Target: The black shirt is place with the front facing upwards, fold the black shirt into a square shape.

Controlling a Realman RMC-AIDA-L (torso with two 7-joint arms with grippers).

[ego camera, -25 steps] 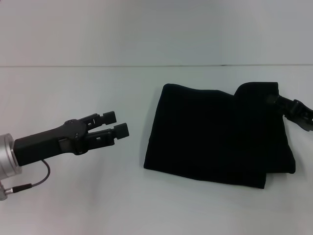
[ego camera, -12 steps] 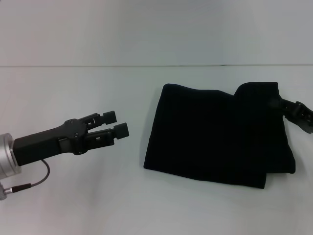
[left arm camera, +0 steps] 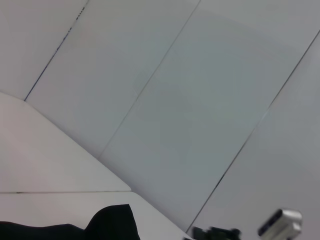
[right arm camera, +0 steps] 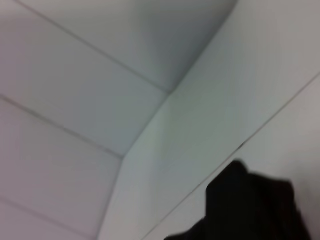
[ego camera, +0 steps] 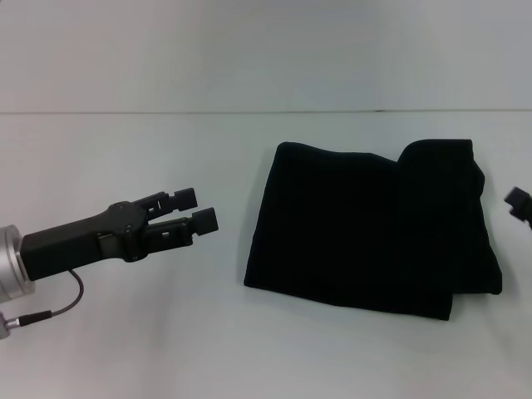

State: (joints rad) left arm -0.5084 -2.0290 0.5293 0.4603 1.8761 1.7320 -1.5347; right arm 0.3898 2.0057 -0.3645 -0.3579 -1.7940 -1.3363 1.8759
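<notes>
Head view: the black shirt [ego camera: 370, 229] lies folded into a rough rectangle on the white counter [ego camera: 166, 332], right of centre, with an extra fold layer along its right side. The left pincer [ego camera: 198, 209] hovers well apart from the cloth on the left, its jaws fully open, holding nothing. The right pincer [ego camera: 519, 204] shows only at the right edge, just beside the shirt, not touching; its opening I cannot tell.

Light: we see even, soft, bright light across the white surface [ego camera: 166, 332].
Shadows: faint, only a thin one under the black shirt [ego camera: 366, 233].
Detail: shirt folds are swallowed by blackness.
Blur: our right wrist view is smeared.
</notes>
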